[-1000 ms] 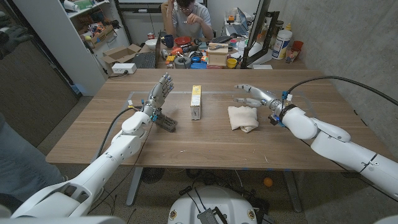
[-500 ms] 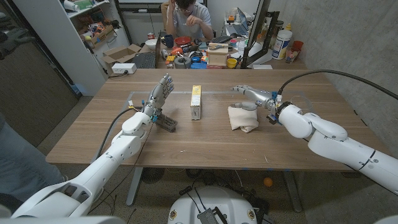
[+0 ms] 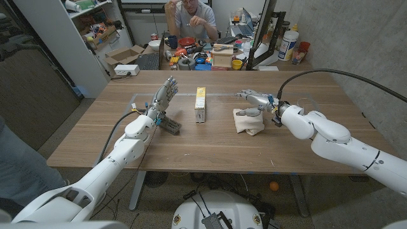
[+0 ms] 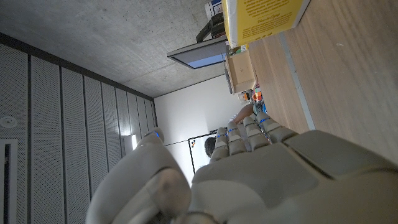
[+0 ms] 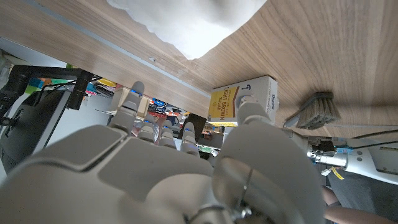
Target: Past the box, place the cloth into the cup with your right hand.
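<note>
right hand (image 3: 253, 100) now lower, over cloth (image 3: 247, 120)

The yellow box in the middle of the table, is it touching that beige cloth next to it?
Apart. In the head view, bare wood shows plainly between the yellow box and the cloth.

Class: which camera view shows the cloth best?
The head view: the whole cloth lies on the table by the right hand. The right wrist view shows only its white edge; the left wrist view shows the box.
</note>
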You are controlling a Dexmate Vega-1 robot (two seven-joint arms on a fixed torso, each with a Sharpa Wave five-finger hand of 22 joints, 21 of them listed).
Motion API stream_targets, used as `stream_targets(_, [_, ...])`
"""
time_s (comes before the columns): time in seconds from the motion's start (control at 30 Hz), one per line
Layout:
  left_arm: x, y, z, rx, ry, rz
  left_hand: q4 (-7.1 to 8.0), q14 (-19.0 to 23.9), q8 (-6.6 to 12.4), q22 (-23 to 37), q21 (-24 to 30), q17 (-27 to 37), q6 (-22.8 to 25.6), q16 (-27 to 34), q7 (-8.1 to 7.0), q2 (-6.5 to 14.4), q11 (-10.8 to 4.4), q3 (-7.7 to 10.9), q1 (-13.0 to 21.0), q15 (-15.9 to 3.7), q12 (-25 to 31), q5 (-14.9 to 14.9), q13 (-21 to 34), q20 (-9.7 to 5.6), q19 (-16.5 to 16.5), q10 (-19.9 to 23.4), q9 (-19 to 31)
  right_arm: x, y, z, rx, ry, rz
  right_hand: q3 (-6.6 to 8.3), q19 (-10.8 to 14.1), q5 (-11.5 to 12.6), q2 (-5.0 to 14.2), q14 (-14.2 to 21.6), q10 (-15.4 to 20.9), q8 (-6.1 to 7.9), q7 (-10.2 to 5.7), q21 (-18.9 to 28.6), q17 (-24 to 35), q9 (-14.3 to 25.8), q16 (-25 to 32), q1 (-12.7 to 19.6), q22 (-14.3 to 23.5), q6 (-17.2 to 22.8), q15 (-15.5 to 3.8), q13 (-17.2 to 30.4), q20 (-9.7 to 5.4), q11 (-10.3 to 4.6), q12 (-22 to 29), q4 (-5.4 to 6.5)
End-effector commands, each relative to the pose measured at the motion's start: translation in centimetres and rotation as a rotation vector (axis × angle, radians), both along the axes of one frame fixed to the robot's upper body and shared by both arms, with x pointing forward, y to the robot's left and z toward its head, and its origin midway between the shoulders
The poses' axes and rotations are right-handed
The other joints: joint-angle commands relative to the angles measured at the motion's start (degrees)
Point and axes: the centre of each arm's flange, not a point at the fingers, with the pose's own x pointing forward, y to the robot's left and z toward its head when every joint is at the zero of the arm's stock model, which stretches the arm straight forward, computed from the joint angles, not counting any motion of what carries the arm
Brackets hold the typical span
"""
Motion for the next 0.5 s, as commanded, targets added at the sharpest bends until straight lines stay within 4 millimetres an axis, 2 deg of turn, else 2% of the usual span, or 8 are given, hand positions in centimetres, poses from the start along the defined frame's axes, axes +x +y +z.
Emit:
stream_targets(0.03, [0.1, 0.0, -0.4, -0.007, 0.007, -0.001, -0.08, 0.40, 0.11, 0.09, -0.15, 0.25, 0.48, 0.23, -0.03, 0.51, -0.19, -0.28, 0.17, -0.40, 0.51, -0.10, 0.19, 0.53, 0.00, 0.09, 0.14, 0.3, 0.6, 0.3, -0.107, 0.045, -0.054, 0.02, 2.39, 0.67, -0.75, 0.69, 0.74, 0.53, -1.03, 0.59, 0.22, 0.12, 0.35, 0.38, 0.11, 0.77, 0.21, 0.17, -0.03, 0.16, 0.59, 0.09])
stream_targets(0.5, [0.3, 0.1, -0.9, -0.016, 0.012, -0.001, -0.07, 0.40, 0.08, 0.11, -0.18, 0.26, 0.62, 0.21, -0.07, 0.64, -0.54, -0.40, 0.19, -0.30, 0.50, -0.15, 0.20, 0.88, -0.09, 0.19, 0.15, 2.0, 0.9, -0.9, -0.215, 0.116, -0.120, 0.01, 3.80, 0.80, -1.23, 0.81, 0.64, 0.55, -1.85, 0.77, 0.22, 0.13, 0.28, 0.78, 0.02, 0.77, 0.44, 0.22, 0.05, 0.04, 0.67, 0.11])
